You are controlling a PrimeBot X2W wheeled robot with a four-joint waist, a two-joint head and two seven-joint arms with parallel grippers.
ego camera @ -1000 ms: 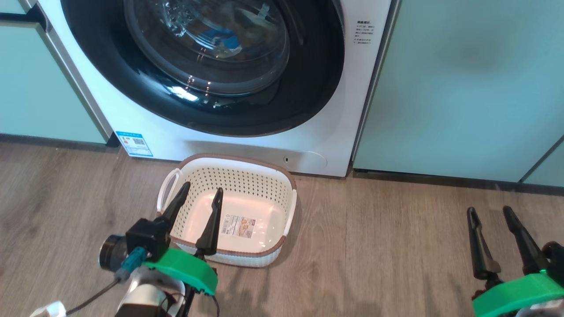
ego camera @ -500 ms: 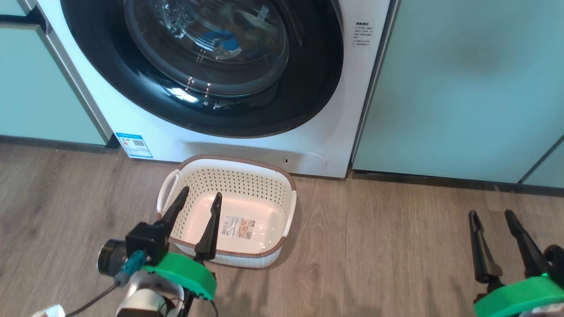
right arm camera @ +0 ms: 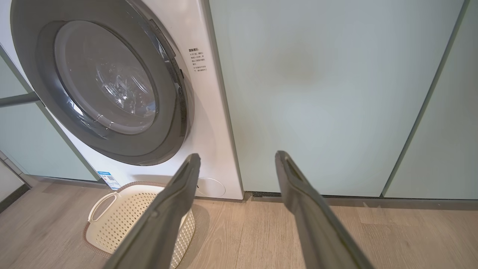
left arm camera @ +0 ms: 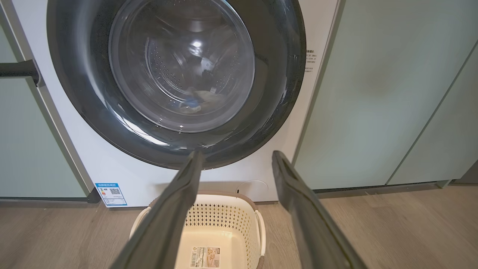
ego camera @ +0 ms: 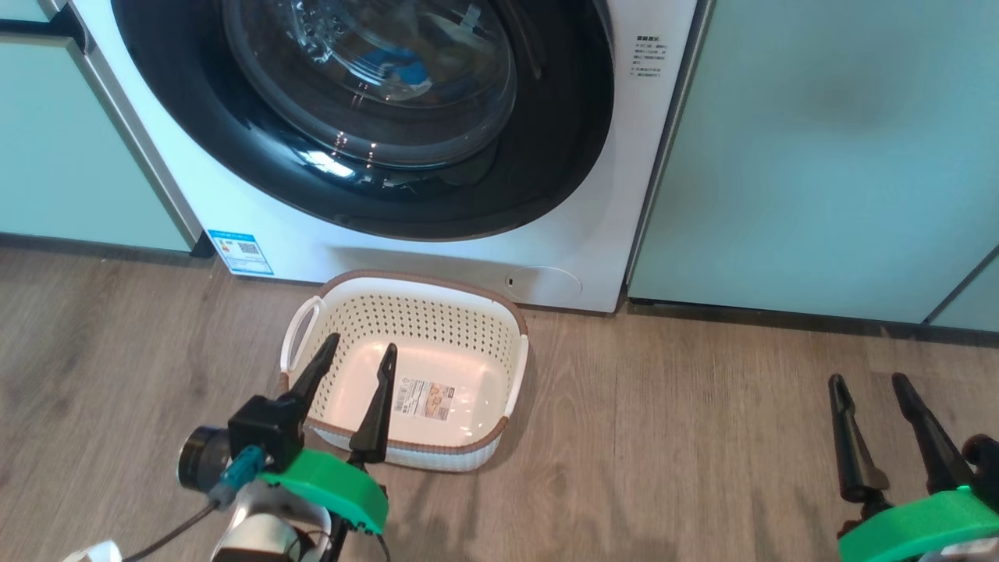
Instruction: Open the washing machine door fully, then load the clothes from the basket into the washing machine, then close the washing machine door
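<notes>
Black glossy washing machine door (ego camera: 187,133) sits shut on the white washing machine (ego camera: 234,211), with the clothes (ego camera: 398,72) behind its glass. The basket (ego camera: 421,279) stands empty on the wood floor (ego camera: 663,437), just in front. The left claw (ego camera: 361,343) hangs spread above the basket's near rim. The right claw (ego camera: 868,380), also spread, holds nothing.

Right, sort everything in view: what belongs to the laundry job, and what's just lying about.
Job:
washing machine
washing machine door, looks shut
clothes, seen through the door's glass
basket, empty
left pincer and right pincer, both open

Just there:
green cabinet panels
wooden floor
</notes>
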